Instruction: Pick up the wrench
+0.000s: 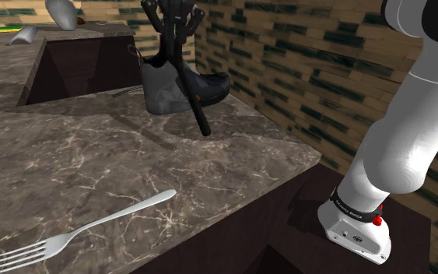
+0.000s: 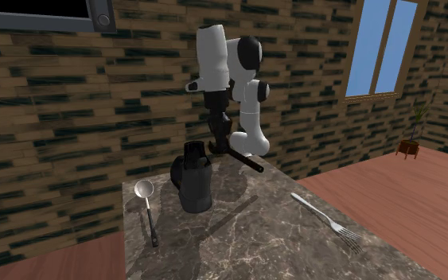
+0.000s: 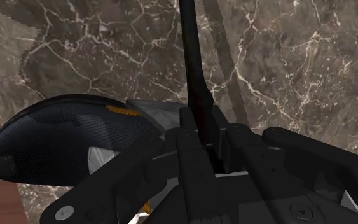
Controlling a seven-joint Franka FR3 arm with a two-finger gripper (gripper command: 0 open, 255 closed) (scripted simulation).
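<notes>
Because the gripper is pinched on the near end of the black wrench, the tool's long axis runs straight out from the fingers, slanting down over the marble countertop. Below, a dark shoe sits just beside that line.
</notes>
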